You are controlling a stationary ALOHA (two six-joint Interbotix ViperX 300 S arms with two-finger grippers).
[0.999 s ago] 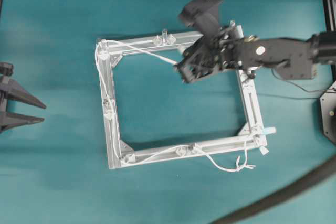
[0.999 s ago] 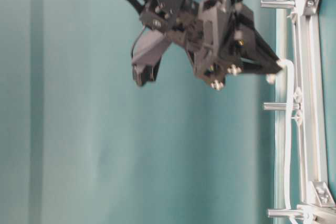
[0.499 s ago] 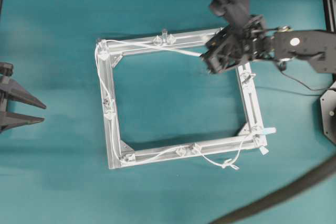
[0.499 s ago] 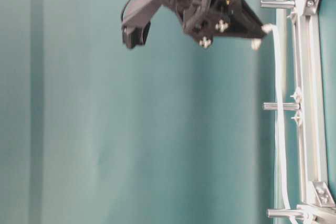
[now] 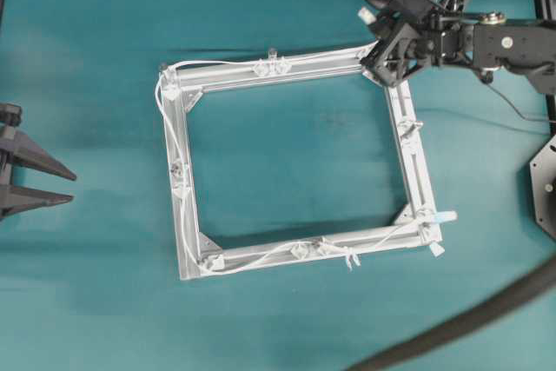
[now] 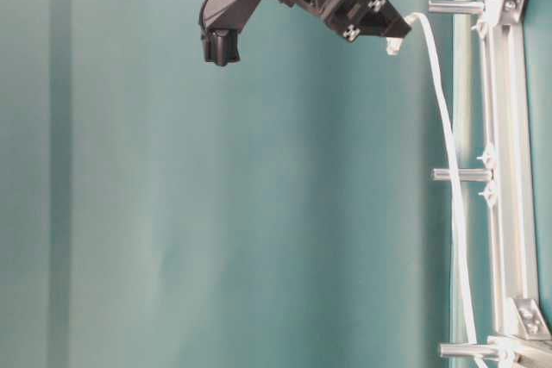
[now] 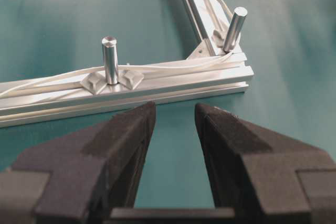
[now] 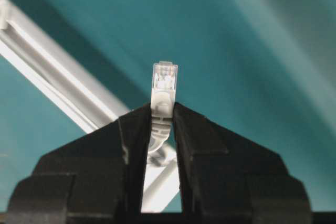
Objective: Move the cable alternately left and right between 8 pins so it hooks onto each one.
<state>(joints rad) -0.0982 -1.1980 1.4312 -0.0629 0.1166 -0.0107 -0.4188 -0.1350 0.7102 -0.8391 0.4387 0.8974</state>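
Over frame's top-right corner, my right end effector (image 5: pixel 375 41), clamped on the cable (image 6: pixel 448 178) plug, has dragged slack taut; left end effector (image 7: pixel 173 129) idle, spread wide, empty.

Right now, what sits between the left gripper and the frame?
Nothing: in the left wrist view only bare teal table lies between the open left gripper and the frame, where the cable runs past a pin.

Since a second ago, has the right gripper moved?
Yes. In the overhead view the right gripper, shut on the cable, went from inside the frame up and right to its top-right corner.
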